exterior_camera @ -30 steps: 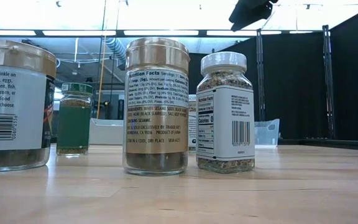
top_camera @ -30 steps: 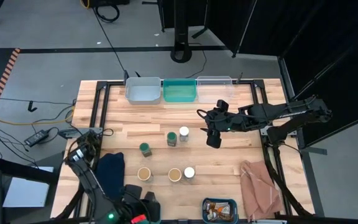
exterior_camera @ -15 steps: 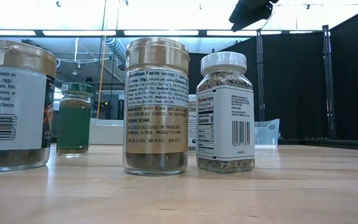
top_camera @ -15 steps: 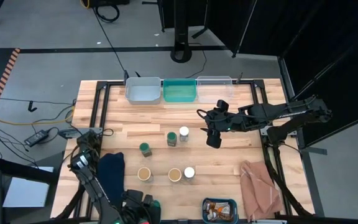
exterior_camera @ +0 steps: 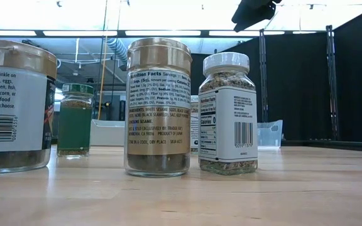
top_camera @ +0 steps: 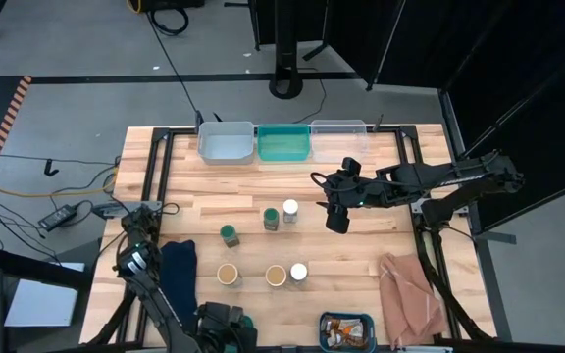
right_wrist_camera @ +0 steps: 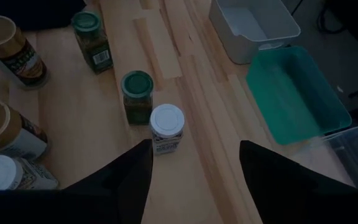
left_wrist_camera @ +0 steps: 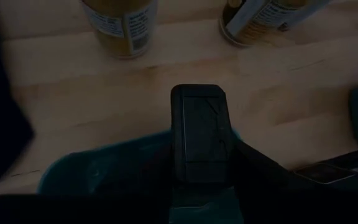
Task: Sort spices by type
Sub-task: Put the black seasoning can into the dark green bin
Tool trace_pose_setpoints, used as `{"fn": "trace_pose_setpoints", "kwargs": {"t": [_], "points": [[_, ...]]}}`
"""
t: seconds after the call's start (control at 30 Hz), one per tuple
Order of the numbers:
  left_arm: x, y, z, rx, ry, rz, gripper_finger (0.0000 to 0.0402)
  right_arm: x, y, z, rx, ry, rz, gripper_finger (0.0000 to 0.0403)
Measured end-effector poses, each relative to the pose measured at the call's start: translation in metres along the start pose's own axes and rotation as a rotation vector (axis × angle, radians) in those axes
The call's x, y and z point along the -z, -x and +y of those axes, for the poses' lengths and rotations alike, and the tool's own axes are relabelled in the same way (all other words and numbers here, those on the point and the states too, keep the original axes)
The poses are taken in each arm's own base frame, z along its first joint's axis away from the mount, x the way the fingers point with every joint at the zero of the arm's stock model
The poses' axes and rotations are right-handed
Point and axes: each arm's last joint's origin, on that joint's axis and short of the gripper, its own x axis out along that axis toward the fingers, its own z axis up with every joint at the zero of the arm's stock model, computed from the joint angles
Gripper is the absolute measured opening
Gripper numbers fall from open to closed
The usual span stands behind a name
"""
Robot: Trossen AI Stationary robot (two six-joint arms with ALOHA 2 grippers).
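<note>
Step in hand: none of the six jars is in a bin yet. The right hand (top_camera: pixel 335 222) hovers over the tabletop (top_camera: pixel 204 211) just beside the nearest pair, so this reads as lining up a first pick.
Right hand: fingers (right_wrist_camera: pixel 126 177) spread apart, nothing between them, framing the white-topped jar (right_wrist_camera: pixel 166 127) in the right wrist view.
Left hand: parked at the near edge (left_wrist_camera: pixel 197 134), partly open and most likely holding something teal, by the dark blue cloth (top_camera: pixel 175 270).
Jars, far pair: white-topped jar and green-topped jar (top_camera: pixel 271 218) stand almost touching, mid-tabletop.
Jars, others: a second green-topped jar (top_camera: pixel 229 234) stands apart nearer the left arm. Along the near row sit two tan-topped jars (top_camera: pixel 228 274) and (top_camera: pixel 276 276), then another white-topped one (top_camera: pixel 298 273).
Bins: grey bin (top_camera: pixel 226 143), teal bin (top_camera: pixel 283 144) and clear bin (top_camera: pixel 338 129) line the far edge, all bare. A small tub (top_camera: pixel 346 329) of packets sits at the near edge beside a pinkish-brown cloth (top_camera: pixel 405 289).
Orientation: every jar is upright, long axis vertical, cap up.
Next move, my call: drop over the white cap, straddle it squarely and close, keeping clear of the green neighbour pressed alongside.
</note>
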Motion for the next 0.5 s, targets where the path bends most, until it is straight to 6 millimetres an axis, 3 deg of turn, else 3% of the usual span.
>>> {"fn": "trace_pose_setpoints", "kwargs": {"t": [0.5], "points": [[0.014,-0.014,0.004,-0.037,-0.026,-0.018,0.0130,0.000,0.000,0.000,0.000,0.000,0.000,0.0248]]}}
